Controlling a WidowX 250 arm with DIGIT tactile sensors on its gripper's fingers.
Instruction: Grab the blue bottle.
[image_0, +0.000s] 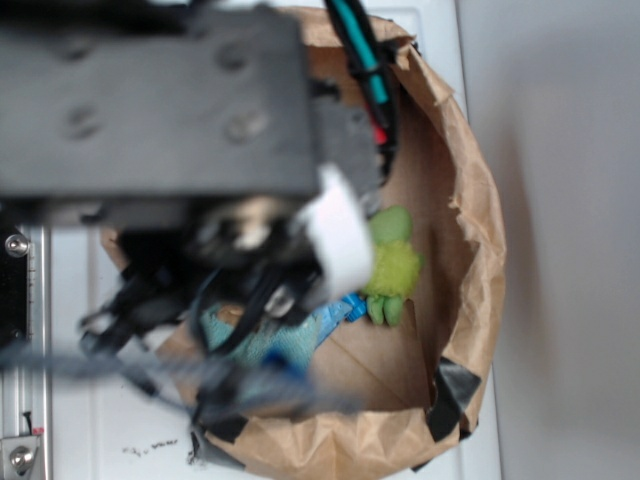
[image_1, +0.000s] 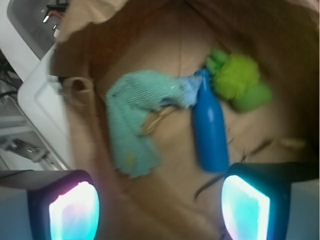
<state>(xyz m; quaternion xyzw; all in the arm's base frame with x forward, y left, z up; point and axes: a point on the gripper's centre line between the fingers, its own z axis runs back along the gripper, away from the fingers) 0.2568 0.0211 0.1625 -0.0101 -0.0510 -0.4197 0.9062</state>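
Glowing cyan pads mark the nearest thing in the wrist view: the gripper (image_1: 160, 205) hangs above the bag with its fingers spread wide and nothing between them. Just beyond the right pad lies the blue bottle (image_1: 210, 130), flat on the brown paper floor, its rounded base toward the gripper and its narrow neck pointing away. The bottle sits off to the right of the gap between the fingers, not under its middle.

To the left of the bottle a pale teal rag (image_1: 135, 120) lies crumpled, one corner reaching the bottle's neck. Farther off, a green plush (image_1: 239, 80) rests against the neck end on the right. Around all of it rises the crinkled wall of the paper bag (image_0: 475, 230), taped at the rim, standing on a white tabletop (image_0: 480, 60). From the exterior view the arm's dark body blocks most of the bag, so the bottle barely shows there.

I judge this the approach step, with no grasp begun. The next move calls for shifting right to straddle the bottle's body, then descending clear of rag and plush before closing.
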